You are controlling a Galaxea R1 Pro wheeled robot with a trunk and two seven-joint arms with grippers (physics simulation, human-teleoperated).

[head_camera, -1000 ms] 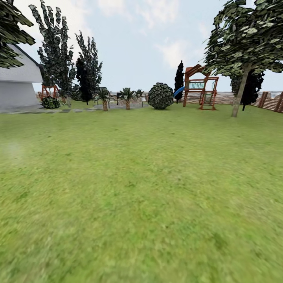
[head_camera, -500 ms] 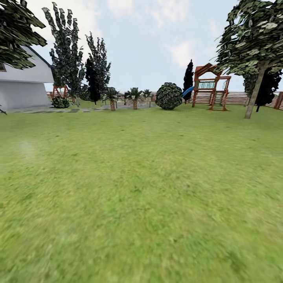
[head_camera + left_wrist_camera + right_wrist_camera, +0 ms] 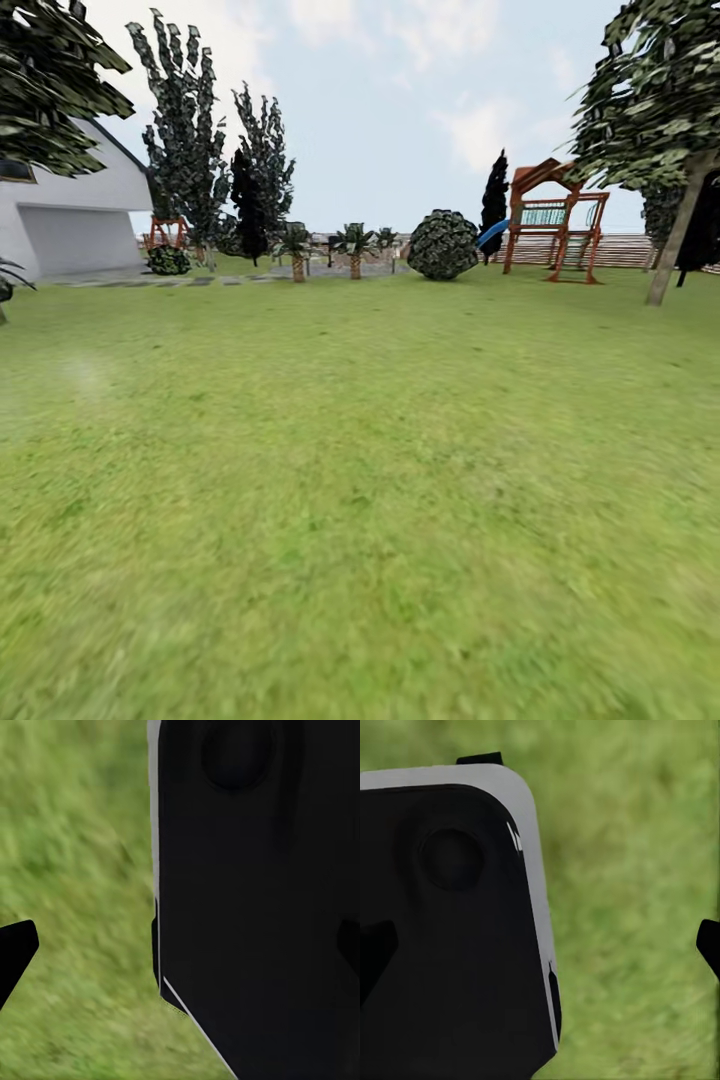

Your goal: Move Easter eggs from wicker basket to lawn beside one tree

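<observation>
Ahead, the lawn point(image 3: 360, 480) runs unbroken from the camera's foot to the far edge of the garden, and I take the play tower point(image 3: 555, 225) as my landmark. Just right of the play tower stands the tree point(image 3: 678, 240), its thin pale trunk leaning under dark, pale-flecked leaf clumps. Left of the play tower sits a round bush point(image 3: 443, 245), then a row of short palms point(image 3: 355, 250), a group of tall dark trees point(image 3: 215, 170), and right beside them the white house point(image 3: 75, 220). Behind the play tower a slatted fence point(image 3: 625, 250) closes the yard.

No wicker basket and no Easter eggs are visible from the head camera, so where they lie cannot be told from here (the robot seems to be on its way or searching).

Each wrist camera looks past a black body panel point(image 3: 255, 900) onto grass. A dark fingertip pokes in at the frame edge of the left wrist view, and likewise in the right. How wide either gripper stands, or whether it holds anything, I cannot tell.

The risk, as I judge it, is driving on toward the tree without the basket located: the grass near the camera is blurred and featureless, so a low basket off to one side could easily be passed, or bumped by the base.
</observation>
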